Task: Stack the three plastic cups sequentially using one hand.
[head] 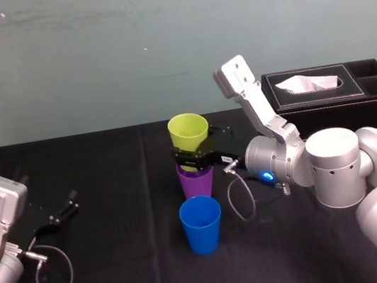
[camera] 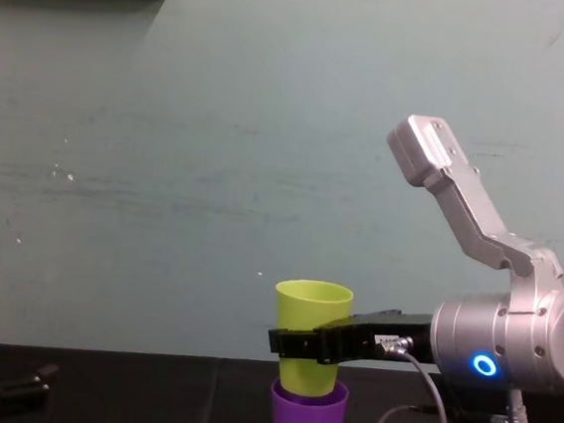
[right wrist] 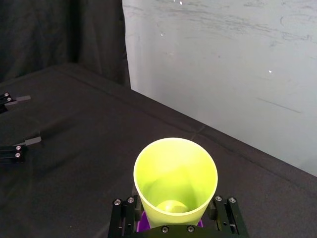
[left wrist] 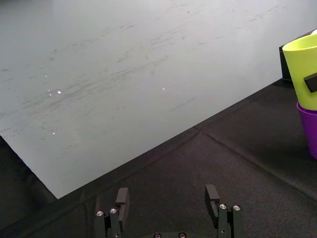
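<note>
My right gripper (head: 195,160) is shut on the yellow-green cup (head: 188,131), one finger on each side of its lower half (right wrist: 176,183). That cup is held upright with its base just at the mouth of the purple cup (head: 197,182) below it (camera: 308,406). The blue cup (head: 201,224) stands alone on the black cloth just in front of this pair, mouth up. In the chest view the right gripper (camera: 304,344) reaches in from the right, level with the yellow-green cup (camera: 311,324). My left gripper (head: 60,212) rests open at the table's left, well away from the cups (left wrist: 167,198).
A black leather tissue box (head: 332,97) stands at the back right, behind my right arm. Loose cables curl on the black cloth (head: 124,281) beside each wrist. A pale green wall (head: 158,38) closes off the back.
</note>
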